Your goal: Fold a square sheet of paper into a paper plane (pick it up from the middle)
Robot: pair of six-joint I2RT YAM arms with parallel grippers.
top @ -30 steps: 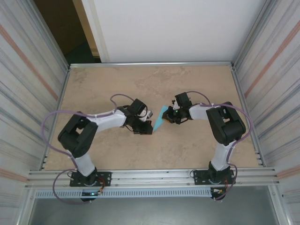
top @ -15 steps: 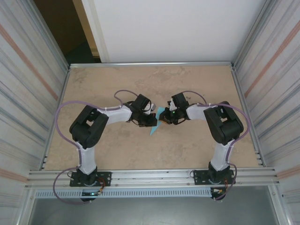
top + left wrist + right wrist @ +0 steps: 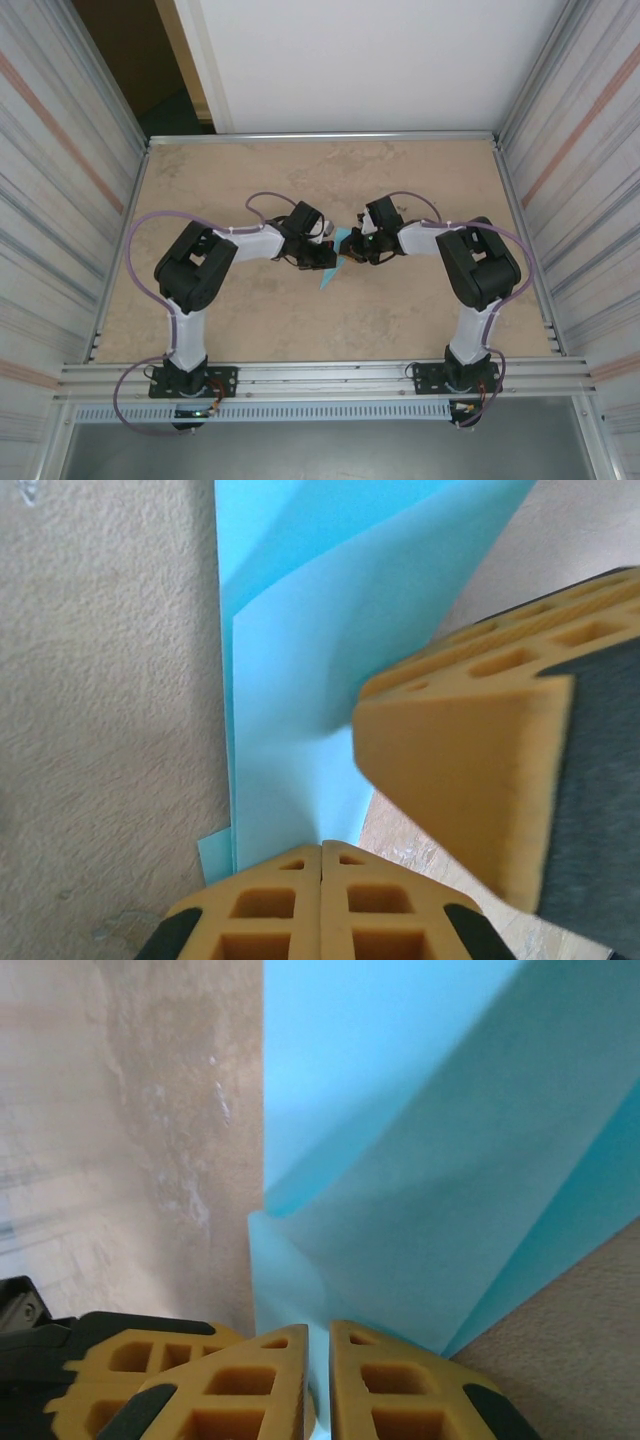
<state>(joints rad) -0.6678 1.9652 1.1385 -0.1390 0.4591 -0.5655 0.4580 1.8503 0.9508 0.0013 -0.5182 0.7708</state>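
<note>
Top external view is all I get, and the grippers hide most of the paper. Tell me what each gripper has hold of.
Observer: In the left wrist view, the left gripper is shut on the edge of the light-blue sheet of paper, jaws pressed together.
Operator: Now the right one.
Observer: In the right wrist view, the right gripper pinches the sheet's edge too, jaws nearly touching.
Operator: Report the sheet's shape.
Observer: It is already folded: several layers overlap in both wrist views.

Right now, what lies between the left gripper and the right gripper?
The folded light-blue paper, pinched by left gripper and right gripper; the top view shows it.
</note>
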